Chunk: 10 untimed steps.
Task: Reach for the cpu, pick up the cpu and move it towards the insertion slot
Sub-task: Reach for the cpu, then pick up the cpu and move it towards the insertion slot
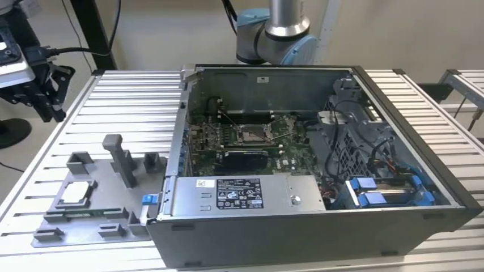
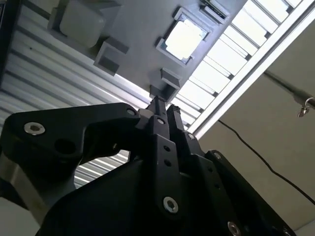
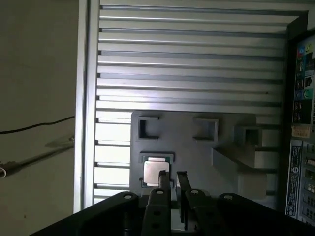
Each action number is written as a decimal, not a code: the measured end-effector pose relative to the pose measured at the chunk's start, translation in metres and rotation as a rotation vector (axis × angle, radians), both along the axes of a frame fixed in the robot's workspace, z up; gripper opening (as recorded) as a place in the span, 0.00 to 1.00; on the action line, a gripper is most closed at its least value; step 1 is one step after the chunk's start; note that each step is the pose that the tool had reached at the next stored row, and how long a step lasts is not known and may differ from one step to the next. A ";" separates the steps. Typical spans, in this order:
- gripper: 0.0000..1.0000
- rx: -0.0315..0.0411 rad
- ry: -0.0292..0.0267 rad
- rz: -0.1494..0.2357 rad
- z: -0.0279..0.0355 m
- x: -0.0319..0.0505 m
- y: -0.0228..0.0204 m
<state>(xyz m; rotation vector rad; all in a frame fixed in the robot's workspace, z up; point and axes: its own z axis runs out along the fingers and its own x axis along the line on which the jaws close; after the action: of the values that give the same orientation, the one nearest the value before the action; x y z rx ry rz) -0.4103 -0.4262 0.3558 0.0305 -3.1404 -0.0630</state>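
Fingers (image 3: 163, 181) of my gripper (image 3: 171, 176) stand a narrow gap apart, holding nothing. In both wrist views the cpu (image 3: 156, 171) (image 2: 184, 37) lies silvery face up in a square pocket of the grey tray (image 3: 197, 152), well apart from my fingertips. In the exterior view the cpu (image 1: 76, 193) sits at eight o'clock from the insertion slot (image 1: 253, 133) inside the open computer case (image 1: 423, 141). At six o'clock from that slot, a black label (image 1: 238, 194) with white print sits on a silver cover.
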 end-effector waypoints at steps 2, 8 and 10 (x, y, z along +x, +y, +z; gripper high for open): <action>1.00 0.0000 0.0000 0.000 0.0000 0.0000 0.0000; 1.00 0.0000 0.0000 0.000 0.0000 -0.0002 0.0000; 1.00 0.0000 0.0000 0.000 0.0000 -0.0003 0.0000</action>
<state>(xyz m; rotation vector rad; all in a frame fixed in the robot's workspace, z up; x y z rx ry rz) -0.4105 -0.4262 0.3558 0.0305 -3.1404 -0.0631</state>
